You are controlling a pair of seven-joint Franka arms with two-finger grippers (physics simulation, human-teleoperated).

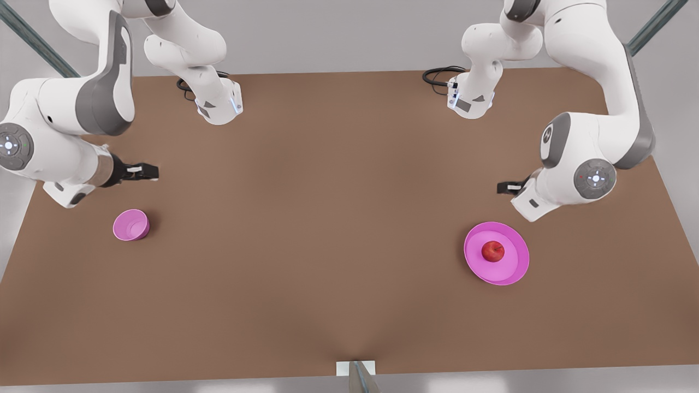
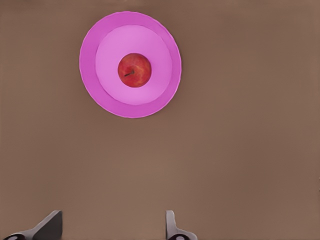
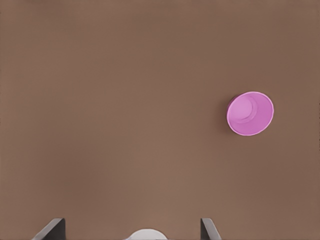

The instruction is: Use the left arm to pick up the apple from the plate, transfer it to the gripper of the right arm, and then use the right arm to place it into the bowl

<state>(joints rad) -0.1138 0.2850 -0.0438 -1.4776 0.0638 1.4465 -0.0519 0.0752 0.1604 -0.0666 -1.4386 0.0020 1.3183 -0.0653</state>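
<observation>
In the front view, a brown table (image 1: 327,229) carries a red apple (image 1: 492,251) resting at the middle of a magenta plate (image 1: 516,270) toward the front view's right, and a small magenta bowl (image 1: 131,225) toward the front view's left, well apart from the plate. The left gripper (image 1: 507,188) protrudes from the arm at the front view's right and hangs above the table near the plate, on the side toward the arm bases; the apple lies beyond it, not between its fingers and not in contact. The right gripper (image 1: 143,171) projects from the arm at the front view's left and hangs above the table near the bowl, also on the side toward the bases, carrying nothing. Black cables (image 1: 439,75) lie coiled beside the arm bases at the far edge of the table. In the left wrist view, the apple (image 2: 134,70) sits upright, stem visible, centred on the plate (image 2: 167,95), and the plate lies flat on the table (image 2: 240,150). The fingers (image 2: 47,227) of the left gripper (image 2: 110,230) are spread wide with only bare table between them; apple and plate lie well ahead of the fingertips. In the right wrist view, the bowl (image 3: 250,113) stands upright on the table (image 3: 125,115), its inside empty. The fingers (image 3: 210,230) of the right gripper (image 3: 132,231) are likewise spread wide and hold nothing; the bowl lies ahead of them and off to one side, apart from both fingers.
</observation>
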